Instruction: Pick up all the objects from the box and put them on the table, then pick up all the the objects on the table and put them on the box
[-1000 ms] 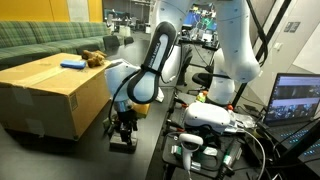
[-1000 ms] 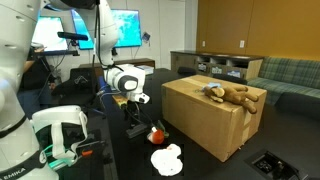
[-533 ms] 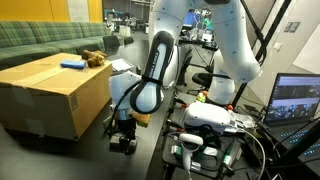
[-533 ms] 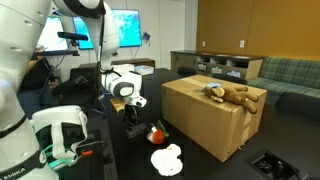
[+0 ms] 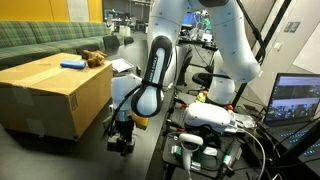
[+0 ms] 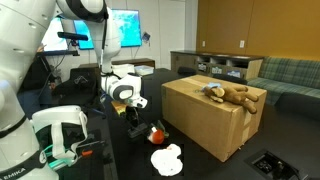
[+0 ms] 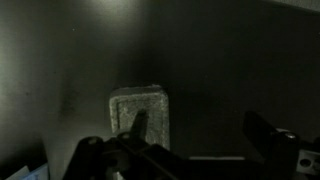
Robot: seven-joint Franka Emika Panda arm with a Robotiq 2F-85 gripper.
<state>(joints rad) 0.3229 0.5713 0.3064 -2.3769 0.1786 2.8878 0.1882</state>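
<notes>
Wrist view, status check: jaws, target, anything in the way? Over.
Jaws open, empty. Flat slab below, under the left jaw. Red-and-white toy close by on table.

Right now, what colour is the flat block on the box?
The block is blue; it shows best in an exterior view.

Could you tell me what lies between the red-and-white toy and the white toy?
Nothing: in an exterior view, bare table separates the red-and-white toy and white toy.
</notes>
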